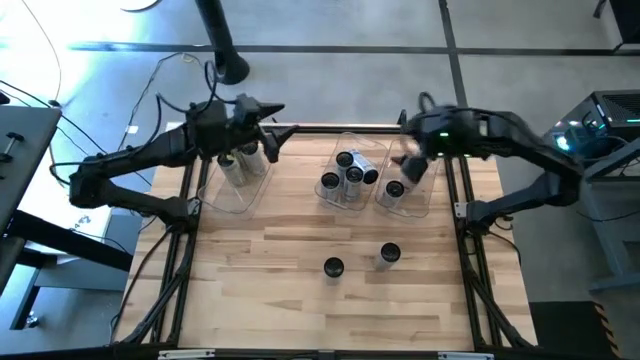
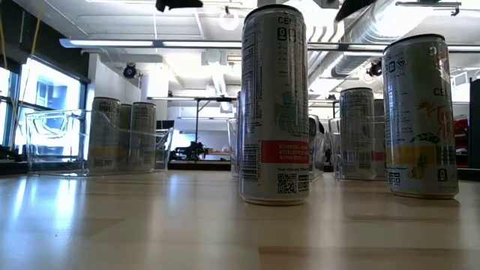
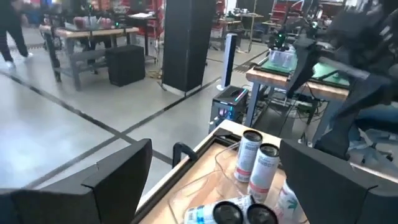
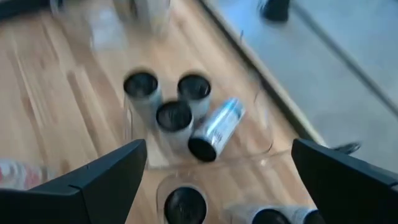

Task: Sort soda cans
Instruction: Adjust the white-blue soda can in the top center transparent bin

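From my remote station I saw three clear bins in a row along the far edge of the tabletop (image 1: 270, 300). The left bin (image 1: 243, 178) held a few soda cans, upright as the low view showed. The middle bin (image 1: 352, 172) held three upright cans and one can lying on its side (image 4: 214, 129) against them. The right bin (image 1: 405, 190) held at least one upright can (image 1: 394, 188).

The left end effector (image 1: 272, 128) hung above the far end of the left bin, its fingers (image 3: 118, 180) spread wide with nothing between them; the cans of that bin stood just below and short of it.

The right end effector (image 1: 410, 165) hung over the right bin, fingers (image 4: 106, 171) likewise spread and empty, with the middle bin's cans ahead of it.

Two more cans stood loose near the tabletop's centre, well apart from both end effectors: one (image 1: 333, 267) towards the middle, the other (image 1: 389, 255) just to its right.
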